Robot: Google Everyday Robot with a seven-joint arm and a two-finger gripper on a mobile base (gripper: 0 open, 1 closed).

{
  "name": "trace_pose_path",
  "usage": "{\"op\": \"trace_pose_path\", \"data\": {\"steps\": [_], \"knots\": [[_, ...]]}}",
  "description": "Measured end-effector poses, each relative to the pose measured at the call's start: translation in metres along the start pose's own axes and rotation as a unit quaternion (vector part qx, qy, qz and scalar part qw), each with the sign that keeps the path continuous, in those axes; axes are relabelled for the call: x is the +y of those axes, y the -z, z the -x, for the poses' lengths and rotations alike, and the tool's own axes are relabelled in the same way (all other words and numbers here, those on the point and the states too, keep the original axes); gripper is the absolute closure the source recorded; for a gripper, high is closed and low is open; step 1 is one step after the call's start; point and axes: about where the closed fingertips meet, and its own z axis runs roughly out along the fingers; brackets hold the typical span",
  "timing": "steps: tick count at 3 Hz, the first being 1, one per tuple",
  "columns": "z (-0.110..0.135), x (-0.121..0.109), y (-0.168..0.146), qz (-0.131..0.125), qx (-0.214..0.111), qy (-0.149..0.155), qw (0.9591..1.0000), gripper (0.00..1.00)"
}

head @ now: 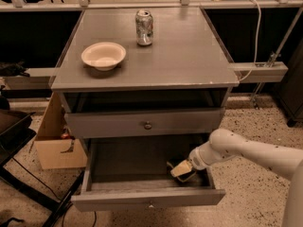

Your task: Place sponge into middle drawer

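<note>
The middle drawer is pulled open below the closed knobbed front. My gripper reaches down into the drawer's right front corner on the white arm. The sponge shows as a pale yellow block with a dark edge right at the gripper's tip, low inside the drawer near its floor. I cannot tell whether it rests on the floor or is held just above it.
A cream bowl and a soda can stand on the grey cabinet top. A cardboard box sits on the floor to the left. A dark stand leg crosses the floor at the lower left.
</note>
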Motion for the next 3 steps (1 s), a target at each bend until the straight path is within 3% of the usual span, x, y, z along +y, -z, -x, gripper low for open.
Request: {"op": "trace_pose_path", "data": {"steps": [2,3], "knots": [[0.000,0.001,0.000,0.002,-0.002,0.001,1.0000,0.00],[-0.002,0.017,0.028,-0.005,-0.010,0.011,0.9999,0.00]]}}
